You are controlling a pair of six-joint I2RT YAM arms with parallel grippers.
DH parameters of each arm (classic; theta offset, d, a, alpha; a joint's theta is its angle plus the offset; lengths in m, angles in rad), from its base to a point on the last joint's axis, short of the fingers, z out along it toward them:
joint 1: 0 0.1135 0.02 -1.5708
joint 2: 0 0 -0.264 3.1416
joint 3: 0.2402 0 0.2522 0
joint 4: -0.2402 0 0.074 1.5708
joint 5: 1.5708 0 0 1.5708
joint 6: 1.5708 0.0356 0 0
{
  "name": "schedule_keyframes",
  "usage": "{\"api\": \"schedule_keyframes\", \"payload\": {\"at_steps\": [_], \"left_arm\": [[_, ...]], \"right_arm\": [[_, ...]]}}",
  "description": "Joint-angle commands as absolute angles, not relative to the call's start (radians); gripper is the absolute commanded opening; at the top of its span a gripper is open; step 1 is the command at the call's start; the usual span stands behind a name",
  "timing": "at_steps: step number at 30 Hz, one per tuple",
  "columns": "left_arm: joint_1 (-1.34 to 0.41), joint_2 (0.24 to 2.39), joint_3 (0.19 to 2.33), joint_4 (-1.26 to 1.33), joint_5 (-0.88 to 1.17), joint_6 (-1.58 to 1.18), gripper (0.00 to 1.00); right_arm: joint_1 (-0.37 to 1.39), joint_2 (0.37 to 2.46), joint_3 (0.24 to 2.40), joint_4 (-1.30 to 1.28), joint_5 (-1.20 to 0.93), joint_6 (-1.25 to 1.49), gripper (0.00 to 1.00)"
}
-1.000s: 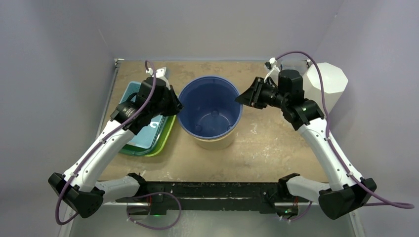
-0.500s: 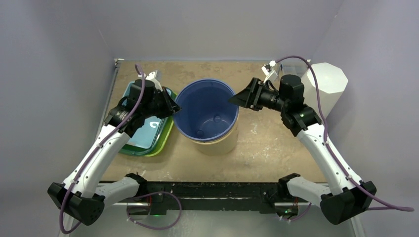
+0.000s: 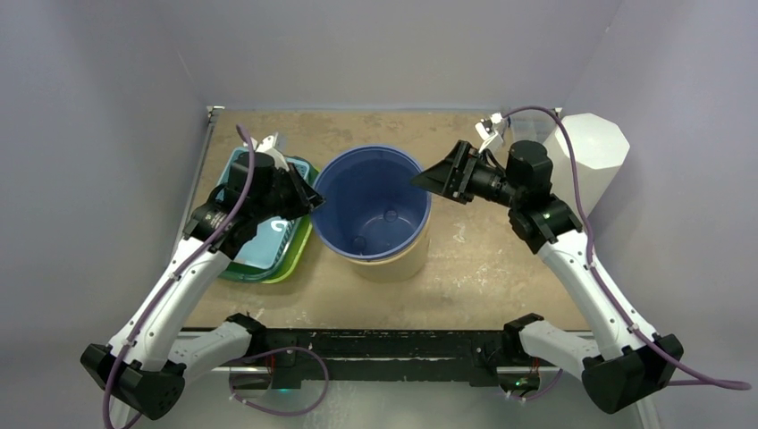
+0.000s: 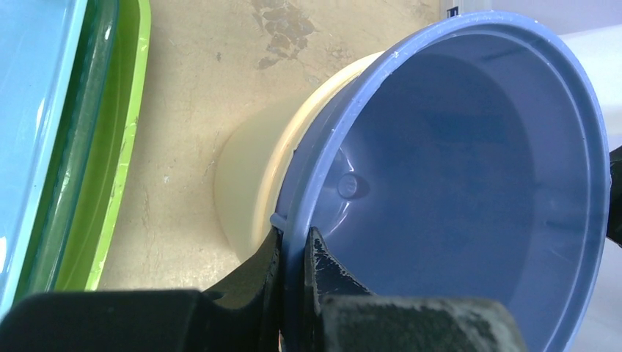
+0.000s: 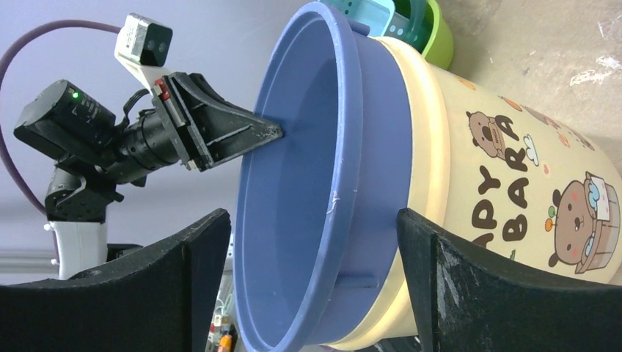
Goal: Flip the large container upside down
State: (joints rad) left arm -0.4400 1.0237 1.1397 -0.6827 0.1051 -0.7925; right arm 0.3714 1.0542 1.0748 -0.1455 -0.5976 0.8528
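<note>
The large container (image 3: 375, 201), blue inside and cream outside, stands in the middle of the worktop (image 3: 501, 259), just beside a green tray (image 3: 299, 255). Its cream side shows the letters "APY" and "BARA" next to little brown animals. The left jaws pinch its blue rim tight, and the right jaws stand wide open around the far rim.

Partly hidden under the left arm (image 3: 179, 279), along the left edge of the table (image 3: 501, 264): nested light-blue, dark-green and lime plastic trays (image 3: 268, 255). Largely masked from above by its own rim: cream outer wall of the large blue-lined plastic bucket (image 3: 391, 262). Printed lettering there only partly legible in the right wrist view. Partly behind the right arm (image 3: 581, 259), near the far right corner: white faceted plastic container (image 3: 594, 147).
</note>
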Motion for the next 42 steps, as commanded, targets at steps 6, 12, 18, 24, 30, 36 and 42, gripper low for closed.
{"api": "schedule_keyframes", "payload": {"at_steps": [6, 12, 18, 24, 30, 36, 42], "left_arm": [[-0.457, 0.936, 1.128, -0.434, 0.181, -0.912, 0.0], [-0.457, 0.905, 1.084, -0.393, 0.185, -0.904, 0.0], [-0.457, 0.882, 1.05, -0.342, 0.172, -0.869, 0.0], [-0.457, 0.842, 1.0, -0.265, 0.147, -0.784, 0.0], [-0.457, 0.836, 0.972, -0.174, 0.209, -0.736, 0.0], [-0.457, 0.833, 0.962, -0.096, 0.254, -0.76, 0.0], [-0.457, 0.818, 0.971, -0.08, 0.252, -0.821, 0.0]], "right_arm": [[0.397, 1.006, 1.073, -0.193, -0.532, 0.906, 0.88], [0.397, 0.993, 1.096, -0.152, -0.623, 0.922, 0.89], [0.397, 0.98, 1.105, -0.083, -0.743, 0.949, 0.89], [0.397, 0.973, 1.132, -0.159, -0.769, 0.868, 0.89], [0.398, 0.99, 1.048, -0.172, -0.777, 0.835, 0.9], [0.398, 1.022, 0.995, -0.217, -0.706, 0.801, 0.9], [0.397, 1.047, 1.062, -0.257, -0.631, 0.795, 0.9]]}}
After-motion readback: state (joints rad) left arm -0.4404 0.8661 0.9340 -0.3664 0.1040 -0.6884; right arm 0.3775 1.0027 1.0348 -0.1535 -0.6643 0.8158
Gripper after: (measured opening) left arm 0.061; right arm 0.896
